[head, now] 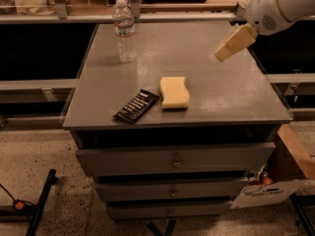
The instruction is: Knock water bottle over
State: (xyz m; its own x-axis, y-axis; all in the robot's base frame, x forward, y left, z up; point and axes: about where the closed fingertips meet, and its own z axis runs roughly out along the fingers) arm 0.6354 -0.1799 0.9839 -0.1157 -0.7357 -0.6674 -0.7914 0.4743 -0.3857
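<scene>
The water bottle is clear ribbed plastic with a white cap and a pale label band. It stands upright at the back left of the grey cabinet top. My gripper hangs from the white arm at the upper right, over the back right part of the top. It points down and to the left, well to the right of the bottle and apart from it. It holds nothing that I can see.
A yellow sponge lies near the middle front of the top. A black snack packet lies to its left by the front edge. Drawers sit below the top. A cardboard box stands on the floor at the right.
</scene>
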